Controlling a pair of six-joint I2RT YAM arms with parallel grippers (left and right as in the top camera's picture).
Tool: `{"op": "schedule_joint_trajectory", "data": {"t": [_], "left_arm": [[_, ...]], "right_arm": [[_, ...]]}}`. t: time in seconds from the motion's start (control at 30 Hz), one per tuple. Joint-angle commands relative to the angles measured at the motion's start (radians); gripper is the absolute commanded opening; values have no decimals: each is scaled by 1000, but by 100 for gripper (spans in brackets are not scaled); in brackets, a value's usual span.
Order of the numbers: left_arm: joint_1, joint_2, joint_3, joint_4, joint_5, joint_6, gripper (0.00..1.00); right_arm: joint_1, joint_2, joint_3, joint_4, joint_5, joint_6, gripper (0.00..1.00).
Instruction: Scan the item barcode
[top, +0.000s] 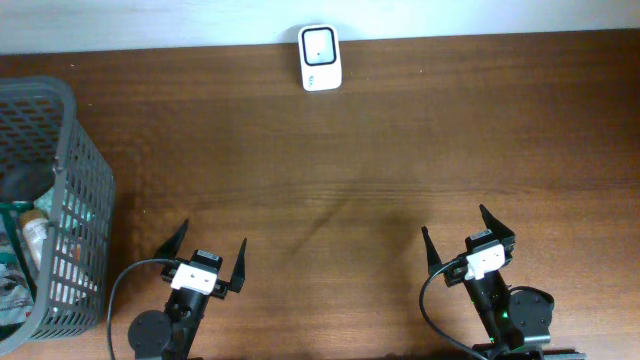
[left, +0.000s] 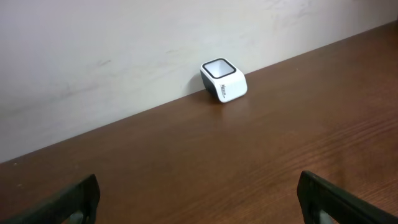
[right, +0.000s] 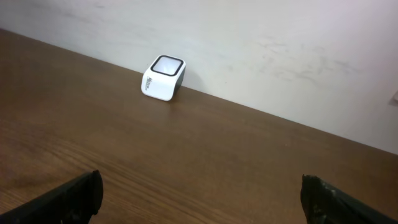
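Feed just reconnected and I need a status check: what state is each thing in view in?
Scanner: upright, window facing up, nothing over it.
Basket: upright at the left, items inside.
Left gripper: fingers open, empty.
Right gripper: fingers open, empty.

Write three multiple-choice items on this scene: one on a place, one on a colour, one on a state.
1. Where on the brown wooden table does the small white box-shaped barcode scanner stand? A. far edge, against the wall; B. middle; C. near edge.
2. What colour is the slatted plastic basket? A. red; B. grey; C. yellow.
3. How do the left gripper and right gripper stand? A. both shut; B. one shut on an item; C. both open, empty.
Answers: 1 A, it touches the wall in both wrist views; 2 B, its grey walls show overhead; 3 C, fingers spread with nothing between.
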Motion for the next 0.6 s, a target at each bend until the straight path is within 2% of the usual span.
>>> {"op": "schedule_joint_trajectory", "data": {"t": [0.0, 0.57], "left_arm": [[0, -8, -1, -9, -3, 8, 99], [0, -8, -1, -9, -11, 9, 99]], "right_arm": [[8, -12, -5, -6, 5, 4, 98], [8, -12, -5, -6, 5, 4, 98]]}}
